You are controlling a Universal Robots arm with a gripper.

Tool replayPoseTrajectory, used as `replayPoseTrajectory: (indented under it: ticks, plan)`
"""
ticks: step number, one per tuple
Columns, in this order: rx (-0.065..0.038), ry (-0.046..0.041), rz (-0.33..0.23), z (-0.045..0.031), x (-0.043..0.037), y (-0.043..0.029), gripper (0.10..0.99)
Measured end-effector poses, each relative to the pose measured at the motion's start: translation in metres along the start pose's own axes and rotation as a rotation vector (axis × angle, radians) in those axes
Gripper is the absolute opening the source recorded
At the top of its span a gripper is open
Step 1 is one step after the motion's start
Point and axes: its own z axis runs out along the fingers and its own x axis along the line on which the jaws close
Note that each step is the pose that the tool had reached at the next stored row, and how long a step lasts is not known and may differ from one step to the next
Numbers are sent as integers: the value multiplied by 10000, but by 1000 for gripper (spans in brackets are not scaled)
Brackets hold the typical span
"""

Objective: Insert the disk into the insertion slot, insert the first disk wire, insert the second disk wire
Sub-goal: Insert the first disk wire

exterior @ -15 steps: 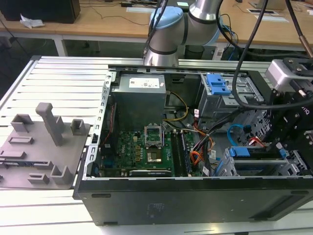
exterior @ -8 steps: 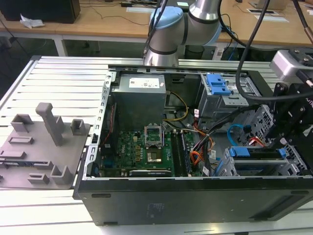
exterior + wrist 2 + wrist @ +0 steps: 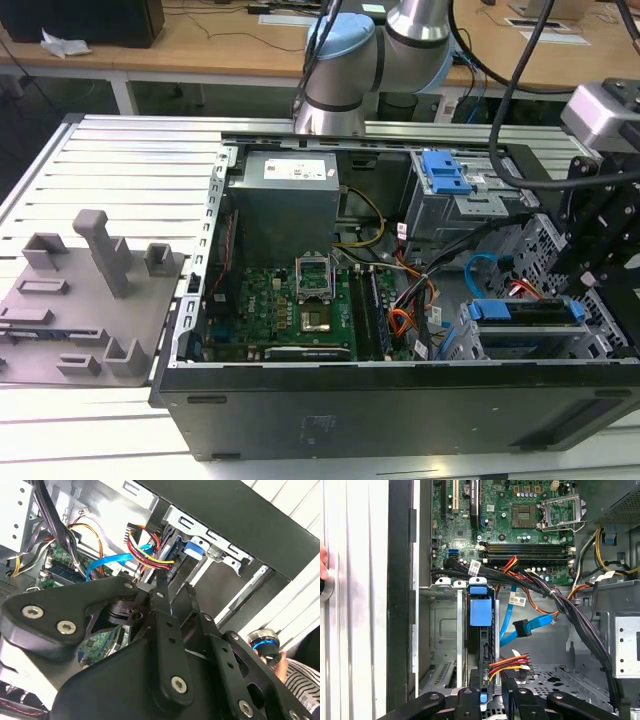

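Observation:
The disk (image 3: 525,311), in its bright blue carrier (image 3: 480,612), sits inside the insertion slot (image 3: 548,345), the silver perforated cage at the exterior view's right. My gripper (image 3: 492,684) hangs right over the disk's connector end. Its fingers stand close together on the plug of the first disk wire (image 3: 509,662), a red, yellow and black bundle (image 3: 146,547). In the second wrist view the gripper (image 3: 175,586) has that plug at its tips. The second disk wire (image 3: 509,617), a light-blue flat cable, loops free beside the disk, its dark plug (image 3: 520,628) unattached.
An orange flat cable (image 3: 400,322) and a black wire loom (image 3: 560,600) cross the case beside the cage. A taller grey cage with a blue bracket (image 3: 445,175) stands behind. The motherboard (image 3: 290,300) fills the case's middle. A person's hand (image 3: 322,565) rests outside the case wall.

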Motion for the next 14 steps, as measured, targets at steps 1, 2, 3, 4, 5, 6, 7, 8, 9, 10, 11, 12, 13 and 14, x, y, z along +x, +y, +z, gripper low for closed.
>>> replayPoseTrajectory:
  ticks: [1,2,3,4,5,6,7,8,9,10,11,12,13,14]
  plan:
    - [0,-1,0,0,0,0,314]
    - [0,-1,0,-1,0,0,314]
    - [0,0,0,-3,0,0,298]
    - [0,-1,1,-4,0,0,231]
    - [0,0,0,-7,0,0,110]
    - [0,0,0,-7,0,0,106]
    - [0,0,0,-8,0,0,106]
    - [0,0,0,-10,0,1,106]
    - [0,-1,0,-11,0,1,106]
    - [0,0,1,-12,0,1,106]
    - [0,0,0,-12,0,1,106]
    - [0,2,-1,-12,0,2,106]
    - [0,1,-1,-10,0,8,106]
    - [0,2,1,-5,0,27,106]
